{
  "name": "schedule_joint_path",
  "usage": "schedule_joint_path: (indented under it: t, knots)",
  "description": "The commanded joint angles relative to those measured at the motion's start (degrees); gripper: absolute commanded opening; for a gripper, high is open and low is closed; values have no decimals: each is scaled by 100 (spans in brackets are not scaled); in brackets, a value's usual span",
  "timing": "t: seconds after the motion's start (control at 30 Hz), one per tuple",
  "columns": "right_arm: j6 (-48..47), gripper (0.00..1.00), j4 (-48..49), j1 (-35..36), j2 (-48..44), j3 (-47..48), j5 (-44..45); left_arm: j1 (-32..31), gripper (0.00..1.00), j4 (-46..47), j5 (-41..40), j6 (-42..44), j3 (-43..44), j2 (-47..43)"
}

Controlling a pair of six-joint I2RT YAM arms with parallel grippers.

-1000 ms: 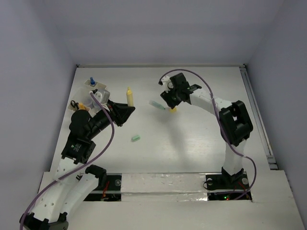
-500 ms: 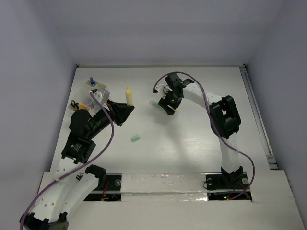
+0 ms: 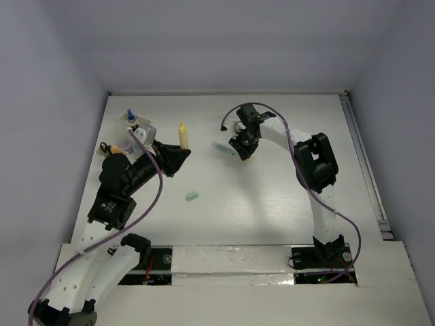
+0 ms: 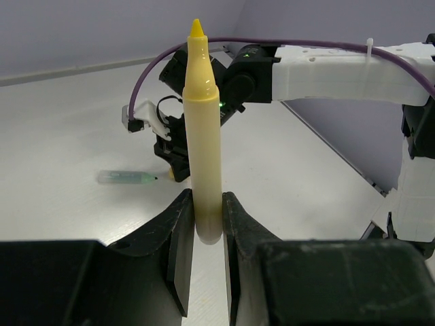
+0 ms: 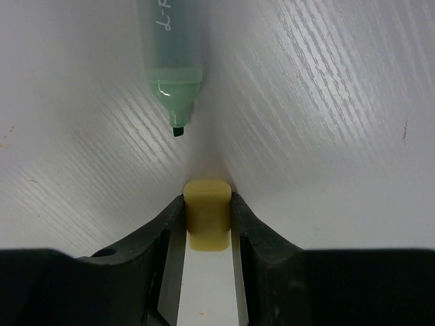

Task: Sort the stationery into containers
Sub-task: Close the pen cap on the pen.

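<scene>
White wood-grained board forms the counter [image 3: 272,204], which fills the middle of the top view.

1. Arms. The left arm [image 3: 115,197] runs from the lower left of the frame toward the upper left. The right arm [image 3: 319,170] rises from the lower right and bends over to the centre top.

2. Container. An off-white container [image 3: 145,129] sits at the upper left, partly hidden by the left arm. A blue-capped pen [image 3: 130,115] stands in it. Only the top view shows this.

3. Left tool [image 4: 207,217]. The jaws are closed on the lower end of the yellow marker [image 4: 204,136]. The left wrist view shows the marker as a pale yellow barrel with a pointed end, upright at frame centre. The top view shows most of it, pointed end up, left of centre.

4. Green marker [image 5: 173,47]. It lies flat on the counter, at centre top in the top view. The right wrist view shows its translucent green barrel, white print and dark bare tip. The top view shows only a faint green streak.

5. Right tool [image 5: 207,207]. The jaws are pressed against both sides of the yellow eraser [image 5: 207,231], a short block with rounded corners resting on the counter. The green marker's tip points at it, near but apart. The top view hides this grip under the wrist.

6. Green eraser [image 3: 192,196]. It lies alone on the counter, left of centre, well apart from both tools.
</scene>
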Motion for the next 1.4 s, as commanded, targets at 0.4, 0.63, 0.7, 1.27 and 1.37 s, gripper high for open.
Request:
schedule_joint_path:
  t: [0.4,0.63,0.7,1.27,1.37]
  knots:
    - [1981,0,1968,-100,-1630,-1509,568,-37,0,253,146,3,215,69]
    - [4034,0,5248,-100,-3633,-3318,69,-37,0,226,32,12,224,332]
    - [4722,0,5992,-100,-3873,-3706,-116,-37,0,174,-64,47,224,411]
    - [6457,0,8703,1270,-3470,-2574,357,-89,0,-64,-609,197,259,1264]
    - [6272,0,8650,1446,-3329,-2460,498,-142,0,-81,-715,223,277,1299]
